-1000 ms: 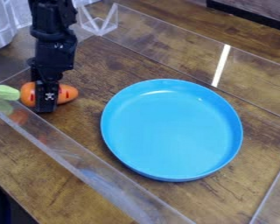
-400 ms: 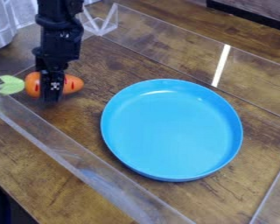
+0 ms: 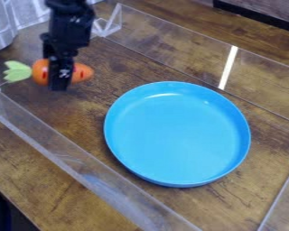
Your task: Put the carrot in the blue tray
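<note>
Orange carrot — between the fingers of the gripper, gripped — leaves poking out.

Brown wood-grained bench — pale straight strip across its far part. Clear see-through plastic edging — runs diagonally, near side.

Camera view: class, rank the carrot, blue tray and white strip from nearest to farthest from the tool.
1. Carrot, in the tool's grasp.
2. Blue tray, right of it.
3. White strip, beyond the tray, upper right.
</note>
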Tool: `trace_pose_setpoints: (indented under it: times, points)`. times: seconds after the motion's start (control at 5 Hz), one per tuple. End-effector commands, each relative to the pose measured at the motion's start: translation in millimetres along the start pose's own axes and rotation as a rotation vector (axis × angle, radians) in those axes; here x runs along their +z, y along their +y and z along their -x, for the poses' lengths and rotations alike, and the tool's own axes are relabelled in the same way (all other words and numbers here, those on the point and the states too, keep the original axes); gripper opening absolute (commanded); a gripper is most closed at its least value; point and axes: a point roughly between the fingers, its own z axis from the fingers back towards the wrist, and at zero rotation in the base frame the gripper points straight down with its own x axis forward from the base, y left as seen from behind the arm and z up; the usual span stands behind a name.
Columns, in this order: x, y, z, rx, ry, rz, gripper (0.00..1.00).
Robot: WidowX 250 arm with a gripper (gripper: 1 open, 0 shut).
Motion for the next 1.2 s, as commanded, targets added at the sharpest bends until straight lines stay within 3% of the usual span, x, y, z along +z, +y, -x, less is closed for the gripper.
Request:
trace_pose_setpoints:
  times: [0.0,0.2,1.0]
  points:
    - [54.6,-6,-13.7,-0.009,-0.048,-0.106,0.0]
    - [69.8,-15,-20.0,-0.038,-0.039,-0.126,0.0]
    - [73.7,-29,-29.1,-0.081,-0.008,-0.169,0.0]
